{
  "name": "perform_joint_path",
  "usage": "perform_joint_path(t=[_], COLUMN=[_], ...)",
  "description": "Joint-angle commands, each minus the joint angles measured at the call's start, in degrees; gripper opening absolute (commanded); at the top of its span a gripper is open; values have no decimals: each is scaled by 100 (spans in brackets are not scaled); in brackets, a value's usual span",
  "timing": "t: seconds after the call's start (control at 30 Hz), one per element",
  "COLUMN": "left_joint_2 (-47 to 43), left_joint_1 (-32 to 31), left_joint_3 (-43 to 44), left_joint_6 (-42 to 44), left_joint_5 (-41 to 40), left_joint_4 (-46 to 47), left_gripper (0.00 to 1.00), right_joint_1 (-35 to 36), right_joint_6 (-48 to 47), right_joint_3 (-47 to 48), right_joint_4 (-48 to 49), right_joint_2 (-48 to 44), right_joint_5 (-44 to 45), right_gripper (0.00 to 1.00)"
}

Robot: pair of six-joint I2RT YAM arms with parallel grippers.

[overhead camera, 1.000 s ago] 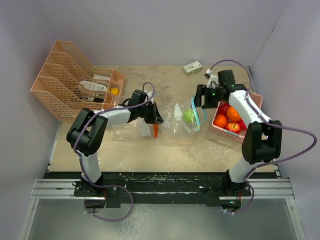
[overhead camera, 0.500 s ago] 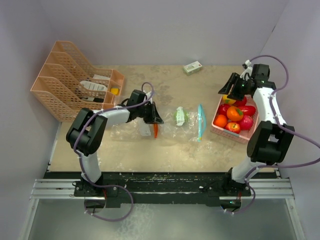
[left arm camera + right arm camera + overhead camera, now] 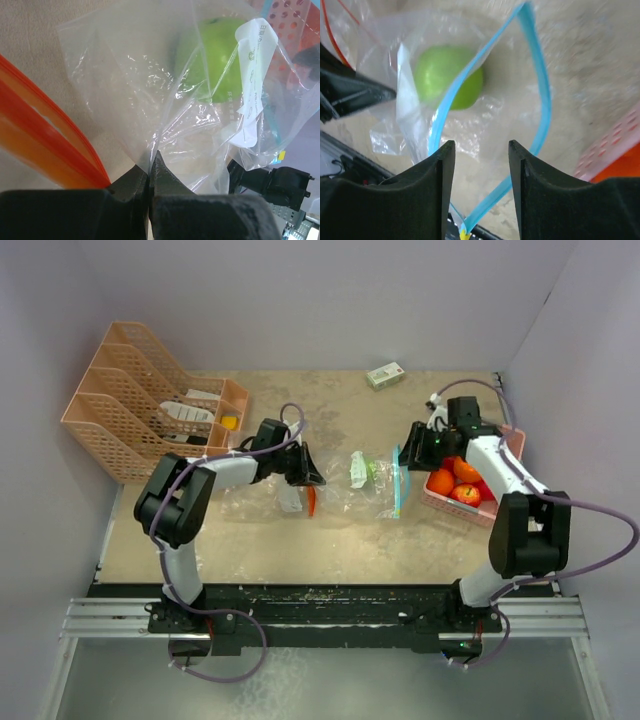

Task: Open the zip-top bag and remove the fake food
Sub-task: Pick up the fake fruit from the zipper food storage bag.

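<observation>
**Left wrist view: bag pinned, green apple still inside**

The left tool point(image 3: 150, 162) is clamped shut on a fold of the clear zip-top plastic bag point(image 3: 120, 75), low in the centre of its frame. I judge that this hold anchors the closed end so the bag does not slide while the other arm reaches in. Just beyond the pinch, at upper right, the glossy green plastic apple point(image 3: 200, 55) lies inside the film, partly behind a white paper label point(image 3: 252, 75). An orange-red plastic strip point(image 3: 45, 125) crosses the left edge and apparently belongs to another bag.

The right tool point(image 3: 481, 150) has its fingers parted with nothing between them. It is aimed into the bag's mouth, which the blue zip rim point(image 3: 540, 90) holds agape. The apple sits at upper left of that frame, past the rim. At lower right is the pink perforated plastic basket point(image 3: 615, 145). Seen from above, it holds the red and orange plastic fruits point(image 3: 465, 470) on the tan tabletop point(image 3: 330, 540).

Half a second ago the right arm was over the basket's far corner; it has swung back to the bag's mouth. The left arm's pinch and the apple's place are unchanged.
</observation>
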Motion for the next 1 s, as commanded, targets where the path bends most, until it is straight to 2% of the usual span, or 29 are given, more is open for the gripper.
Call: perform_joint_path(t=[0.0,0.03,0.13,0.27,0.37,0.47,0.53,0.67,0.73,0.97], left_joint_2=[71,61,56,27,-42,-91,-142,-221,-232,-225], left_joint_1=[47,45,47,42,46,47,47,47,44,47], left_joint_3=[119,140,219,179,85,63,81,143,157,106], left_joint_6=[-143,-142,-105,-132,-128,-69,-39,52,76,16], left_joint_5=[181,174,125,75,59,36,10,-47,-66,-90], left_joint_4=[351,333,233,227,218,99,34,-160,-213,-184], left_gripper=[0,0,0,0,0,0,0,0,0,0], right_joint_1=[268,328,500,774,999,1183,1276,1425,1492,1671], right_joint_6=[127,137,168,167,156,175,153,57,-27,-261], right_joint_3=[-467,-567,-786,-712,-437,-132,109,489,627,769], right_joint_4=[292,342,513,671,758,873,876,752,660,623], right_joint_2=[-336,-329,-218,61,283,550,731,949,1063,1551], right_joint_5=[-26,-37,-163,-263,-308,-353,-303,-65,123,591], right_gripper=[38,29,13,7,8,19,32,52,66,87])
